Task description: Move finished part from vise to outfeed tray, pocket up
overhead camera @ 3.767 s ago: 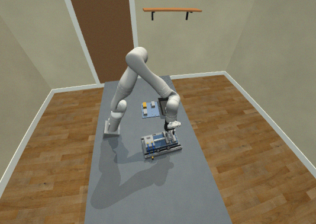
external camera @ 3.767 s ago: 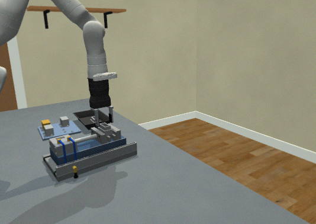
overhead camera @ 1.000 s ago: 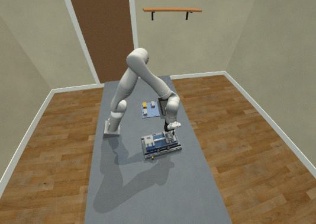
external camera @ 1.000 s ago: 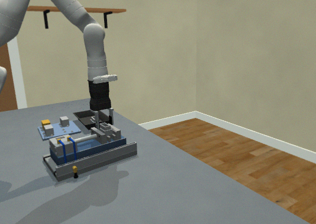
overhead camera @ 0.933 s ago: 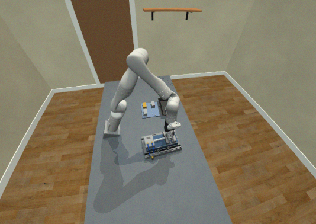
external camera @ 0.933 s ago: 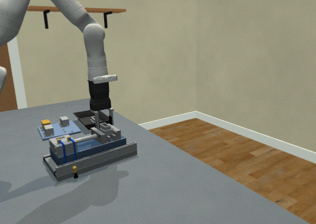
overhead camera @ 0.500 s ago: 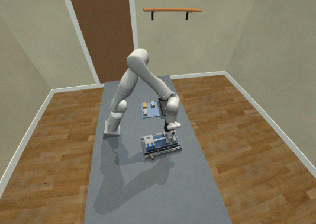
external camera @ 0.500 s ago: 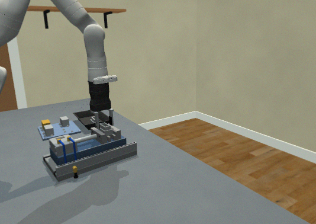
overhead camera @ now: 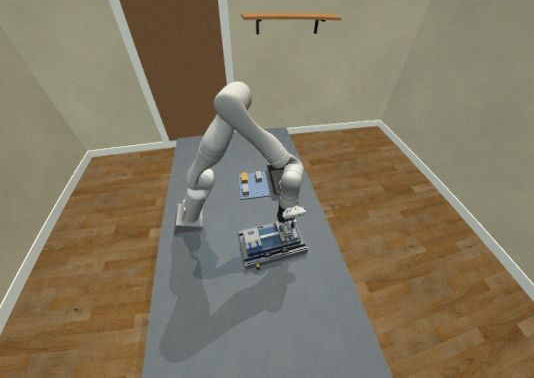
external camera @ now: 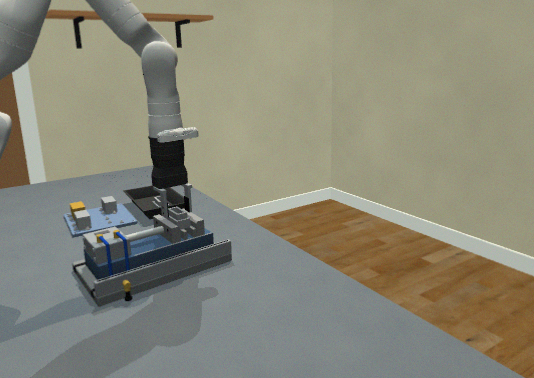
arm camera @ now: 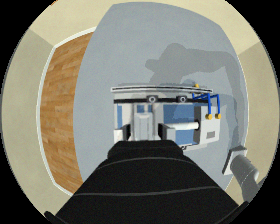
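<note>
My fingers (external camera: 162, 200) hang spread wide and empty, pointing down; the part (external camera: 177, 213) sits clamped in the vise (external camera: 150, 250) on the bench (external camera: 300, 310), between and just below them.

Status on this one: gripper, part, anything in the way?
Gripper open, empty, fingers straddling the part. Part in the vise. Tray behind, nothing blocking.

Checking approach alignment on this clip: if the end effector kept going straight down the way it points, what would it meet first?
Most likely the finished part held in the vise. The open end effector hangs directly above it, fingers either side. Depth is hard to judge, so a vise jaw could come first.
</note>
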Robot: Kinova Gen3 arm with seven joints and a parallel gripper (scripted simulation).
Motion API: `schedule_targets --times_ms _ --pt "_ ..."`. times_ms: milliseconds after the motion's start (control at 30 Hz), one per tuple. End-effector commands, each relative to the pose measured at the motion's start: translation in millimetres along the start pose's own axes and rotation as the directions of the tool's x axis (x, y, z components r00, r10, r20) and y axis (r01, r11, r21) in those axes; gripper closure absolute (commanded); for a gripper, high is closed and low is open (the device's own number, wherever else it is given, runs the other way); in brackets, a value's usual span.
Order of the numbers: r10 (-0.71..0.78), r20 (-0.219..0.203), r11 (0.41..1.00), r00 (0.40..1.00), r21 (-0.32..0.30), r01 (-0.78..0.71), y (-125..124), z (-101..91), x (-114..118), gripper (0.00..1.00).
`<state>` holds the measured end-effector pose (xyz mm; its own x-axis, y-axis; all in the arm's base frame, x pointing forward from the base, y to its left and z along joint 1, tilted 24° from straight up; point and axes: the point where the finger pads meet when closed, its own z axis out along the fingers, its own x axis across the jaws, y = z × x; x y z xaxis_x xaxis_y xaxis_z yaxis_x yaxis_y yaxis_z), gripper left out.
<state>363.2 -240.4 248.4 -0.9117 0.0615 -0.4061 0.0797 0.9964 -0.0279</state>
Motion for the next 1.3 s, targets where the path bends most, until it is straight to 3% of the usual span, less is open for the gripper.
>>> schedule_targets --times_ms 0,833,867,1267 --pt "0.000 0.001 1.000 1.000 0.001 0.000 -0.3 -0.4 -0.3 0.00" --pt "0.000 0.001 1.000 1.000 0.001 0.000 -0.3 -0.4 -0.3 0.00" --pt "0.000 0.001 1.000 1.000 0.001 0.000 -0.3 -0.4 -0.3 1.00" --pt "0.000 0.001 1.000 1.000 0.001 0.000 -0.3 -0.4 -0.3 1.00"
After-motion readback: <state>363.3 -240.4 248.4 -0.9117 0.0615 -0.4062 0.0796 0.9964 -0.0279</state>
